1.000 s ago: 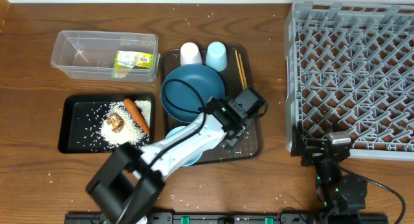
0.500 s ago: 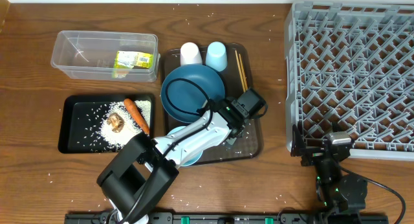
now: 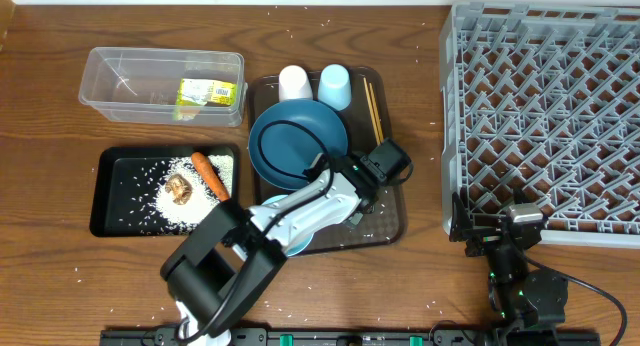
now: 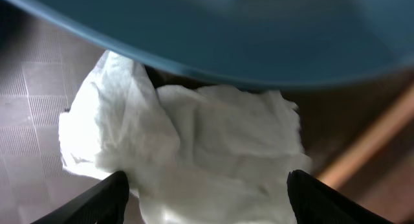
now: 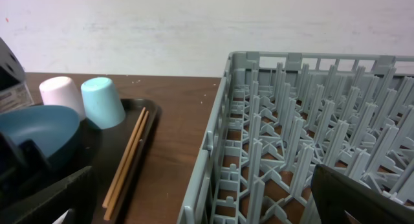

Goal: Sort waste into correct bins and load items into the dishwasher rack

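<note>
The left gripper [image 4: 207,185] hangs low over the dark brown serving tray [image 3: 390,221], its jaws spread to either side of a crumpled white napkin [image 4: 194,140] that lies just beside the rim of the blue plate [image 3: 295,136]; whether the fingertips touch the paper cannot be told. The wooden chopsticks [image 3: 372,106], the white cup [image 3: 295,83], the light-blue cup [image 3: 334,85] and the light-blue bowl [image 3: 268,200] share that tray, the bowl partly under the arm. The yellow-green wrapper [image 3: 208,91] sits in the clear container [image 3: 110,66]. The carrot [image 3: 211,176], brown lump [image 3: 180,188] and rice [image 3: 190,211] lie in the black tray [image 3: 110,201]. The right gripper [image 5: 202,179] rests near the front left corner of the grey dishwasher rack [image 3: 540,106], jaws wide apart around nothing.
</note>
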`<state>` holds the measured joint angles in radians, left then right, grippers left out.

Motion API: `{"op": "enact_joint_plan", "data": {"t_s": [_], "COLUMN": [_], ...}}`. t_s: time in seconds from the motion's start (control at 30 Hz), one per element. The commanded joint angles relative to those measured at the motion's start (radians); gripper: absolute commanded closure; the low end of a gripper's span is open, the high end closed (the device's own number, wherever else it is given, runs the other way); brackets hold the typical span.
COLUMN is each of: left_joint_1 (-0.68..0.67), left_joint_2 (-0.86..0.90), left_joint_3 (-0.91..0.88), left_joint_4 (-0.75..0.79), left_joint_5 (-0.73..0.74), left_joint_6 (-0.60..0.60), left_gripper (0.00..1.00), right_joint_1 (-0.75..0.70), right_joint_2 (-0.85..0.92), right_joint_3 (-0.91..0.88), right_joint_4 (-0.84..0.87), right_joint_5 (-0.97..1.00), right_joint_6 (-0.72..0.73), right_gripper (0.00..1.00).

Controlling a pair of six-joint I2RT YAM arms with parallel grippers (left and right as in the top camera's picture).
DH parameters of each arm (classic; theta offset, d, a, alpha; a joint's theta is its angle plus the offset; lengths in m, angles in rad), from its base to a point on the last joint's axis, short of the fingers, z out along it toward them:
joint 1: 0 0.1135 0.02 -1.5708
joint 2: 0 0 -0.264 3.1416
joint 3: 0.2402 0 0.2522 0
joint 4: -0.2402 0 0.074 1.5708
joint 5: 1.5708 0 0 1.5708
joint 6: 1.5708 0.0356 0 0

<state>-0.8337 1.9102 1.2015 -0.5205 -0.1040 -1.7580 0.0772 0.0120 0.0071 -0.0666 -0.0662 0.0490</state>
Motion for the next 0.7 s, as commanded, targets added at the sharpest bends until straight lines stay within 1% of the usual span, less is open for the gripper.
{"op": "enact_joint_plan", "data": {"t_s": [0.0, 0.07, 0.2, 0.5, 0.57, 0.63, 0.67], "left_joint_1": [0.004, 0.004, 0.004, 0.003, 0.003, 0.003, 0.003], "left_joint_2": [0.025, 0.026, 0.025, -0.005, -0.022, -0.042, -0.051], "left_joint_3": [-0.009, -0.009, -0.008, -0.008, -0.008, -0.008, -0.008], "left_joint_4": [-0.008, -0.008, -0.008, -0.009, -0.008, -0.01, -0.01], "left_joint_5": [0.006, 0.006, 0.008, 0.064, 0.077, 0.1, 0.113], "left_joint_6": [-0.008, -0.008, -0.008, 0.065, 0.083, 0.083, 0.087], "left_gripper": [0.21, 0.25, 0.37, 0.46, 0.55, 0.61, 0.66], "right_joint_1": [-0.018, -0.018, -0.018, -0.018, -0.018, -0.018, -0.018], "right_joint_2": [-0.005, -0.005, -0.005, -0.005, -0.005, -0.005, -0.005], "right_joint_3": [-0.002, -0.002, -0.002, -0.002, -0.002, -0.002, -0.002], "right_joint_4": [-0.004, -0.004, -0.004, -0.004, -0.004, -0.004, -0.004], "right_joint_5": [0.006, 0.006, 0.006, 0.006, 0.006, 0.006, 0.006], "right_joint_6": [0.014, 0.014, 0.014, 0.014, 0.013, 0.014, 0.014], "right_gripper": [0.01, 0.01, 0.01, 0.01, 0.01, 0.01, 0.01]}}
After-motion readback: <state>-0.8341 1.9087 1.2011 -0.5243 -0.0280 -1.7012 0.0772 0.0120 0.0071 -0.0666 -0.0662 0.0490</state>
